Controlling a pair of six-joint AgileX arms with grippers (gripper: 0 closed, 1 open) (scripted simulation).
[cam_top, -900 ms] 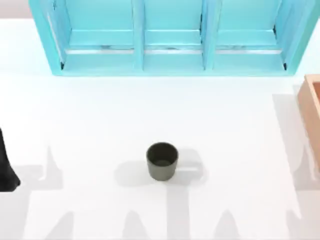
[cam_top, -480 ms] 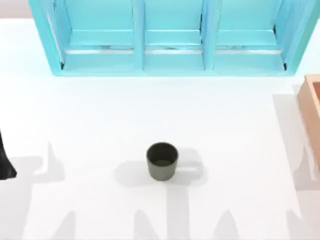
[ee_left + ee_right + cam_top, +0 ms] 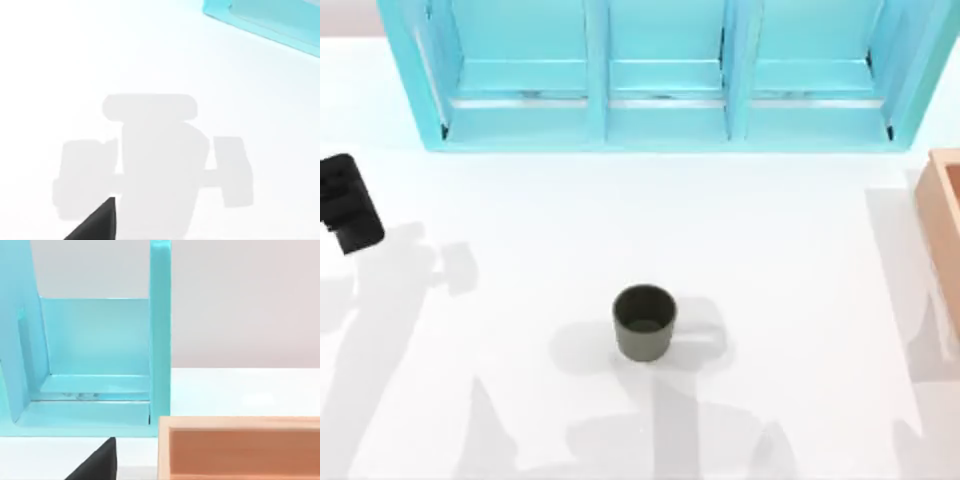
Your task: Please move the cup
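Note:
The cup [image 3: 644,322], small and dark olive-grey, stands upright on the white table a little in front of the middle. My left gripper [image 3: 345,203] is a black shape at the table's left edge, far to the left of the cup and farther back, touching nothing. A dark corner of it [image 3: 95,226] shows in the left wrist view above bare table and its own shadow. A dark corner of my right gripper [image 3: 95,465] shows in the right wrist view, at the bottom, just left of the wooden box.
A turquoise shelf unit [image 3: 660,120] with three bays spans the back of the table; its corner [image 3: 270,20] and one bay [image 3: 95,365] appear in the wrist views. An orange wooden box [image 3: 945,225] [image 3: 240,447] sits at the right edge.
My left gripper has risen from the lower left edge toward the back and come further into view. The shadows on the table have shifted. The cup has not moved.

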